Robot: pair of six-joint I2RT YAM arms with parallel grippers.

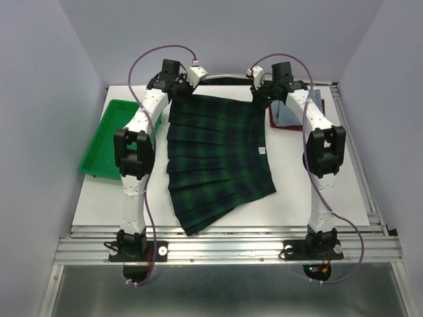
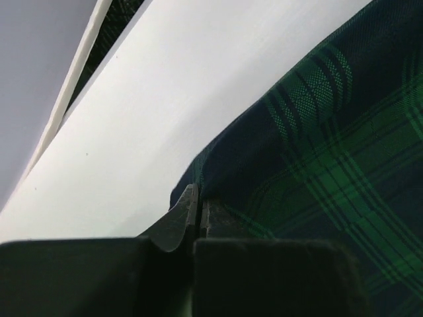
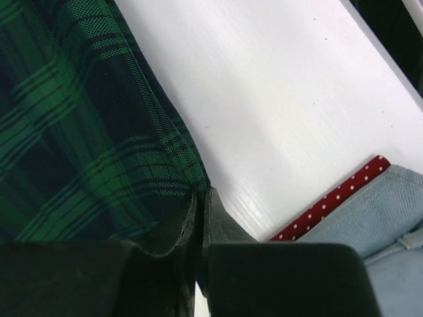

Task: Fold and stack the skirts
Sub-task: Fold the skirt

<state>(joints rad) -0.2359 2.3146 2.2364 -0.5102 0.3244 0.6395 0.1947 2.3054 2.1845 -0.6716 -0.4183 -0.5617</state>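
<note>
Top external view: left pincer (image 1: 186, 86) and right pincer (image 1: 258, 93) are clamped on the plaid skirt (image 1: 218, 155) at its far corners, so next, I'd guess, they fold it toward the near edge of the table (image 1: 297, 198).

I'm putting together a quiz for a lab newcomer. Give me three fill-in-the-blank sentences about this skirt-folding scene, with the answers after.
1. The left gripper and right gripper are shut, not ____, on far corners of the plaid skirt.
2. The dotted skirt peeking out from under the denim skirt is coloured ____.
3. The tray sits on the robot's ____ side of the plaid skirt.

Missing words: open; red; left.
</note>
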